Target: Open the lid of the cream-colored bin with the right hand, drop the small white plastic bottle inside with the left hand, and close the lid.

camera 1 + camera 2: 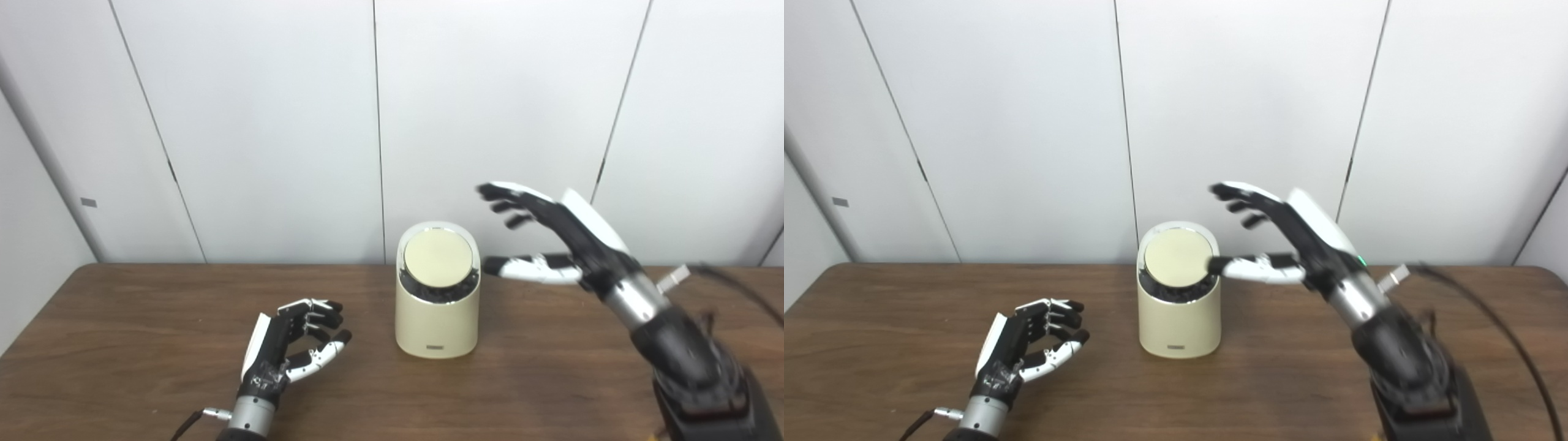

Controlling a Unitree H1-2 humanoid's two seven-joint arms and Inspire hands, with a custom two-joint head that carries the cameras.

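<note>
bin (437, 318): cream body, small grey label at base | lid (438, 258): pale cream disc, dark ring beneath | left hand (288, 349): black with white panels | right hand (551, 239): black, white back and thumb segments, silver wrist | table (122, 343): dark brown woodgrain | wall (275, 122): white panels, dark seams

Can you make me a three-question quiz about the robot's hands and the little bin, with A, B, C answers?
1. Where does the bin stand?
A. between the two hands
B. left of both hands
C. on the floor

2. What colour is the table?
A. blue
B. brown
C. white

3. How is the right hand?
A. holding a cup
B. flat on the table
C. open, raised by the bin

Answers: 1 A, the left hand is on its other side. 2 B, it looks like dark wood. 3 C, its fingers are spread and hold nothing.
</note>
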